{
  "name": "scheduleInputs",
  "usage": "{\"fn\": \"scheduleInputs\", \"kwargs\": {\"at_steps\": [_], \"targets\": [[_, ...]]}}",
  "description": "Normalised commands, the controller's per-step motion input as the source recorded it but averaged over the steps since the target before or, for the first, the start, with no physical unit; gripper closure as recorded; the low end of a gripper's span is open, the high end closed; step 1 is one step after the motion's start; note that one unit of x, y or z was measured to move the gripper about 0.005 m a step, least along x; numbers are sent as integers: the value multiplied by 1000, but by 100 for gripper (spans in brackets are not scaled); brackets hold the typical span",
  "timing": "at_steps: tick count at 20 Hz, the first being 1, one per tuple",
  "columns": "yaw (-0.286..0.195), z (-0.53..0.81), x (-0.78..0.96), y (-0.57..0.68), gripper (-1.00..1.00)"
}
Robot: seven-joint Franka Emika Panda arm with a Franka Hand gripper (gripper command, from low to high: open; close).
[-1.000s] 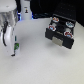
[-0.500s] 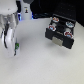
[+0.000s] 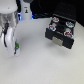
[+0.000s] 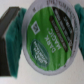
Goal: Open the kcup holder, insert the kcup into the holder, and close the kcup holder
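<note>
The kcup [image 4: 47, 35] fills the wrist view, its round green printed top facing the camera. A black finger [image 4: 9, 37] with a teal pad presses its side, and a teal pad shows at the opposite side, so my gripper [image 4: 45, 39] is shut on it. In the exterior view the gripper [image 3: 15, 48] hangs low over the white table at the exterior view's left, with a green speck of the kcup [image 3: 17, 49] at its tip. The black kcup holder [image 3: 61, 37] stands well apart at the exterior view's right, its tray of round slots pulled out.
Several pods with coloured lids [image 3: 56, 21] sit in the tray's slots. A dark object with a white bottle-shaped thing [image 3: 25, 10] stands at the back of the white table [image 3: 37, 60]. The arm's white body [image 3: 7, 27] rises above the gripper.
The arm stays at the exterior view's left and the holder's tray stays pulled out. The gripper has shifted slightly down and to the right.
</note>
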Motion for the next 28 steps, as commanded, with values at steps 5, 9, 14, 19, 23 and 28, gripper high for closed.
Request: {"fn": "scheduleInputs", "kwargs": {"at_steps": [5,9,14,19,23,28], "targets": [[-2,776,113,379,100],[13,754,105,459,100],[22,725,78,569,100],[10,696,85,583,100],[9,557,145,624,100],[13,355,150,651,100]]}}
